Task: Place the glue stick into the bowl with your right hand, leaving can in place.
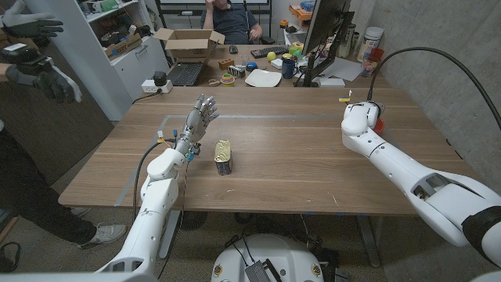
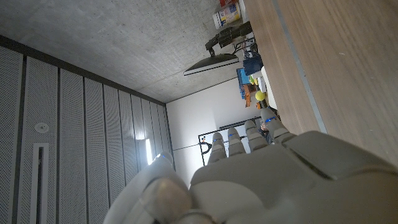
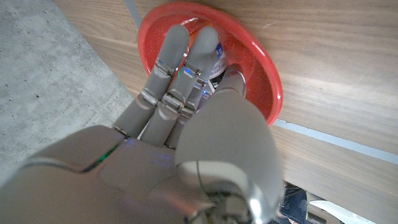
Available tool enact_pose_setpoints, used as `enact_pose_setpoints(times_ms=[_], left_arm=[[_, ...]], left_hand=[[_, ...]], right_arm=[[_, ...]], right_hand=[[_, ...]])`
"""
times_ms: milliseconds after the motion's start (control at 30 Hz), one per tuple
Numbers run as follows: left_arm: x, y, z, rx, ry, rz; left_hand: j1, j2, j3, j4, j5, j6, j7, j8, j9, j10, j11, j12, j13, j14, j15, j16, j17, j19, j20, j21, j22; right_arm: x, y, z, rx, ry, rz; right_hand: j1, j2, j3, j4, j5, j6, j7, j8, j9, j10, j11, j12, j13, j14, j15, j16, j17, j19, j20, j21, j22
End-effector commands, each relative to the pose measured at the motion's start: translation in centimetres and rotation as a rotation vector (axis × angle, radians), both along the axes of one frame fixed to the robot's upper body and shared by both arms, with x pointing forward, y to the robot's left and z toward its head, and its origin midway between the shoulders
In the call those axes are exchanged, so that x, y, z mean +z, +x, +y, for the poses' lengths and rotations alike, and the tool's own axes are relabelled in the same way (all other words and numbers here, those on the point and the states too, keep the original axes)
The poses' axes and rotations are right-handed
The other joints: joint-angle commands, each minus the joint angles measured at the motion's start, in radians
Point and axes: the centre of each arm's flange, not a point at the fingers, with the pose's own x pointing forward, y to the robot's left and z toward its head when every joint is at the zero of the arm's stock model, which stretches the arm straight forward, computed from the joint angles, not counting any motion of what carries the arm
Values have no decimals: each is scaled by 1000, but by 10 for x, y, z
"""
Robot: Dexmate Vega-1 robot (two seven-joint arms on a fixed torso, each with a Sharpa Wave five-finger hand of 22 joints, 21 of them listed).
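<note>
Head view things around: one brown wooden table, one open cardboard box, one black monitor, a seated person behind, another person's gloved hands at the side.
Cans: one small gold metal can, lying just beside the left hand.
Bowls: one round red bowl, near the table's edge, mostly hidden by the right hand.
Glue stick: a small dark thing under the fingers in the bowl; I cannot tell what it is.
Left hand: fingers apart and up, holding nothing.
Right hand: fingers bent, close together, reaching into the bowl; grip cannot be told.
</note>
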Motion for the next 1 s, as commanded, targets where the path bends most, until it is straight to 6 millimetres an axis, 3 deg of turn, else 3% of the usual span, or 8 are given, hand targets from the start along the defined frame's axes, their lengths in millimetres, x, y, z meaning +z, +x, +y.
enact_pose_setpoints(times_ms=[33, 233, 367, 400, 500, 700, 1000], left_arm=[[1, 0, 0, 0, -1, -3], [1, -1, 1, 2, 0, -6], [1, -2, 1, 4, -1, -6], [1, -2, 1, 3, -1, -5], [1, -2, 1, 3, 1, -7], [1, -2, 1, 1, -1, -7], [1, -3, 1, 6, 1, -7]], left_hand=[[2, 12, -7, 1, 8, 1, 0, 3, 1, -3, 3, 4, 5, -2, 7, -2, 4, -3, 8, -7, 2], [2, 13, -10, 1, 9, 1, -2, 3, 1, -2, 4, 5, 5, -2, 7, -1, 4, -3, 9, -9, 2], [3, 13, -11, 1, 9, 1, -2, 3, 1, -2, 6, 5, 5, -2, 7, -2, 4, -2, 9, -10, 2], [3, 13, -11, 1, 10, 2, -2, 3, 1, -3, 6, 5, 5, -2, 7, -2, 4, -2, 9, -10, 2], [3, 14, -12, 1, 10, 2, -2, 3, 1, -2, 6, 5, 5, -2, 6, -1, 4, -1, 8, -10, 2], [4, 14, -14, 1, 11, 2, -1, 3, 1, -2, 2, 5, 5, -2, 7, -2, 4, 0, 8, -12, 2], [5, 15, -16, 1, 12, 0, 0, 2, 1, -5, 3, 4, 5, -4, 8, -3, 3, -2, 9, -15, 2]], right_arm=[[1, 3, 1, 3, 4, 17], [0, 2, 1, 7, 3, 26], [-1, 1, 0, 15, 10, 32], [0, 1, 0, 13, 9, 28], [0, -1, 0, 9, 8, 22], [1, -2, -1, 10, 12, 18], [4, -3, 2, 19, 1, 2]], right_hand=[[-15, -15, -7, 20, 2, 62, 1, -5, 4, -14, 1, -8, -4, -6, -2, -10, -9, -10, -60, 11, 9], [-11, -14, -28, 32, 6, 25, 3, -14, -11, -58, 13, -43, -34, -23, -3, -47, -46, -19, -60, 13, 13], [-2, -18, -57, 46, 12, -43, 6, -16, -34, -134, 34, -111, -76, -60, -3, -99, -97, -26, -61, 17, 15], [2, -19, -64, 50, 15, -70, 4, -17, -43, -160, 26, -136, -88, -63, -3, -109, -109, -31, -61, 16, 13], [3, -24, -81, 63, 21, -118, 14, -14, -67, -229, 37, -192, -118, -80, -2, -146, -149, -35, -60, 19, 8], [-35, -57, -107, 88, 19, -145, 24, -10, -85, -243, 45, -216, -138, -82, 0, -163, -165, -37, -58, 26, 14], [-49, -78, -112, 97, 22, -169, 27, -11, -97, -260, 48, -232, -149, -85, 0, -172, -172, -42, -59, 24, 18]])
